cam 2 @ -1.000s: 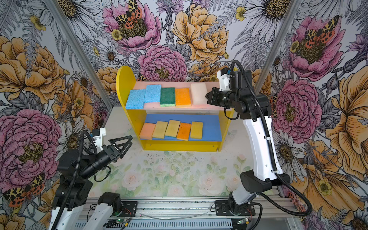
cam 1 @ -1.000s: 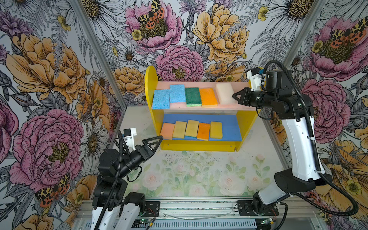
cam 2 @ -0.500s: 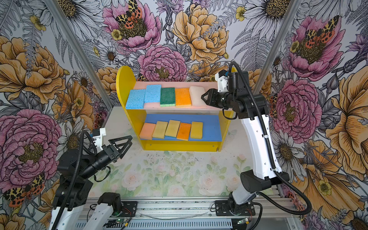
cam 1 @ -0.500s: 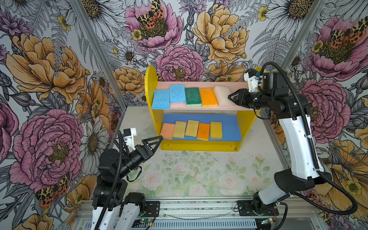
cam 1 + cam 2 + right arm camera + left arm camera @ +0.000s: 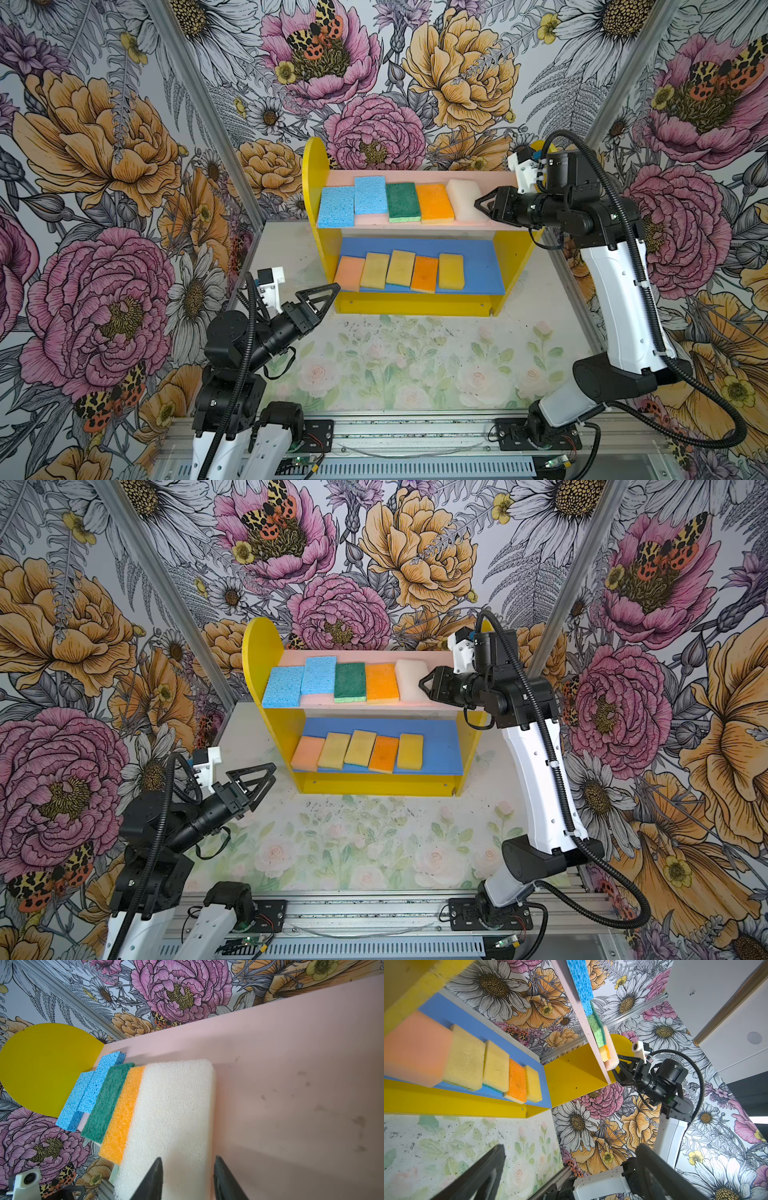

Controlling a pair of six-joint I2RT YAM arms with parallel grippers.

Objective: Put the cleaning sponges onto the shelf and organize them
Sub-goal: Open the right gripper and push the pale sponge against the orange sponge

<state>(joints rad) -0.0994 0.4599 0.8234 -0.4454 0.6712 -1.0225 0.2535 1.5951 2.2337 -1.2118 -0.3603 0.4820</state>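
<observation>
Right wrist view: my right claw [image 5: 188,1157] is released, jaws parted over the near end of the cream-white sponge [image 5: 172,1109]. It lies flat just ahead on the shelf [image 5: 291,1053], top board, with the orange sponge [image 5: 120,1118] alongside it. My left claw [image 5: 330,299] hangs wide open and empty over the bench [image 5: 415,365].

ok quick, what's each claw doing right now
left claw: open, empty
right claw: jaws apart at the end of the white sponge; whether it grips cannot be told
</observation>
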